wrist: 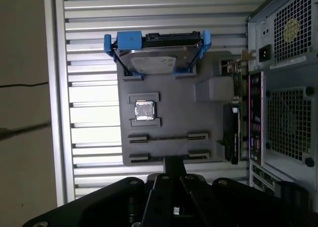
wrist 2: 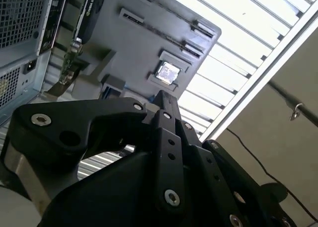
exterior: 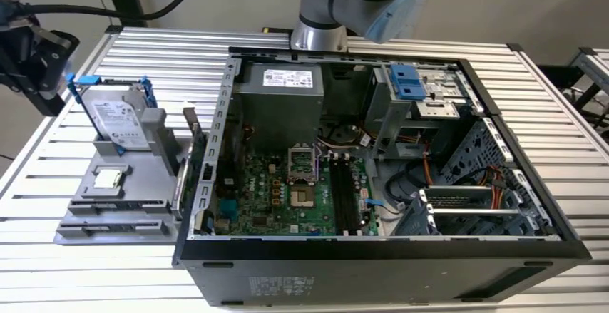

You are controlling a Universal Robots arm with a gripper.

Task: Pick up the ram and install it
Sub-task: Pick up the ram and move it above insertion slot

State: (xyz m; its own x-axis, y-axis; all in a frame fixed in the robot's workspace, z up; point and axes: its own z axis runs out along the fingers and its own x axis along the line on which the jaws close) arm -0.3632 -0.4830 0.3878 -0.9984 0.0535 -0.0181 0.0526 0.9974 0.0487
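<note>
Grey plastic tray (wrist: 174,113) resting on a slatted metal table (exterior: 162,49), on the exterior view's left of an open computer case (exterior: 381,256). The tray holds a silver hard drive (wrist: 156,58) in a blue frame at one end and a small square processor chip (wrist: 144,110) near its middle. Past the chip are two pairs of clips. A thin dark strip standing on edge between the pair closer to the chip appears to be the ram (wrist: 169,136), though this is hard to make out.

In the first wrist view the black gripper (wrist: 174,162) hangs above the tray's edge, over the other pair of clips. The ram lies just beyond the gripper, between it and the chip, and is not touched. The fingers look pressed together with nothing held.
</note>
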